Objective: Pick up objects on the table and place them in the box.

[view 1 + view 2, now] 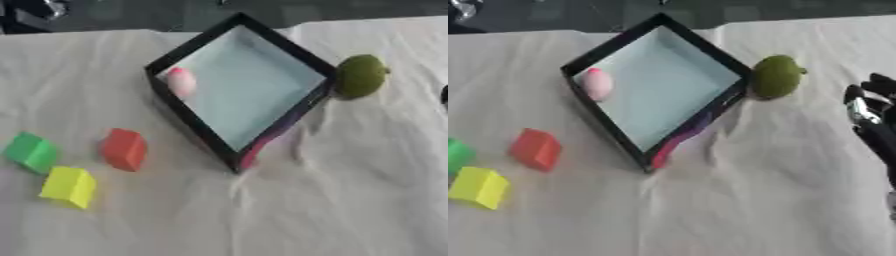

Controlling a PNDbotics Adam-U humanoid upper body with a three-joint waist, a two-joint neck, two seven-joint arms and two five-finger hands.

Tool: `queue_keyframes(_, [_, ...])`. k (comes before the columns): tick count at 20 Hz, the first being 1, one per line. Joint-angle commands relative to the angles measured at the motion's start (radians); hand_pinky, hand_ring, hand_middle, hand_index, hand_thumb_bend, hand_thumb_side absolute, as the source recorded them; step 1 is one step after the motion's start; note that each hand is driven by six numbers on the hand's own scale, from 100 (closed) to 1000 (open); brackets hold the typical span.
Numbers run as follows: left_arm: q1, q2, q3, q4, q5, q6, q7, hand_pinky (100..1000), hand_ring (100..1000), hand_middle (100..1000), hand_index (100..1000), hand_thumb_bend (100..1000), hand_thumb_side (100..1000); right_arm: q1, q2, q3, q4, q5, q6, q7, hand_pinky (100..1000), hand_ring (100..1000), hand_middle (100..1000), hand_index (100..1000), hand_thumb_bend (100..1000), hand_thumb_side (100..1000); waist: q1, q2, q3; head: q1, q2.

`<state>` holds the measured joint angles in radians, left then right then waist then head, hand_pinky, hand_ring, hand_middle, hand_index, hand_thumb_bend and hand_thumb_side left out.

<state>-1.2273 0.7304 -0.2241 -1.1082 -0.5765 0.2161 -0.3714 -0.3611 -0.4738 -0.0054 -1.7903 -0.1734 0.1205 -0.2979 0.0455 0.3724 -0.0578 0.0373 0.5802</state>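
A: Where is the green fruit (777, 76)?
B: Touching the box's (710, 52) right outer wall, on the cloth.
A: Nearest hand?
B: Right hand (871, 112), at the right edge; fruit lies to its left, slightly farther. Finger state: open. Left hand unseen.

A wrinkled white cloth (350, 200) covers the surface. Beyond its far edge lies a dark, dim floor (114, 15), details there too blurred to identify.
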Motion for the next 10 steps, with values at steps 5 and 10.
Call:
queue_keyframes(5, [-0.038, -0.038, -0.121, -0.225, 0.057, -0.061, -0.079, 811, 797, 653, 496, 228, 100, -0.02, -0.023, -0.012, -0.023, -0.016, -0.009, -0.009, 876, 807, 817, 879, 236, 421, -0.001, -0.064, -0.007, -0.005, -0.007])
queue_keyframes(10, [-0.016, -0.122, -0.191, -0.323, 0.034, 0.01, -0.141, 809, 795, 661, 504, 265, 100, -0.045, -0.011, -0.014, -0.032, -0.034, -0.012, -0.034, 876, 808, 818, 880, 235, 414, 0.001, -0.067, -0.019, 0.018, -0.013])
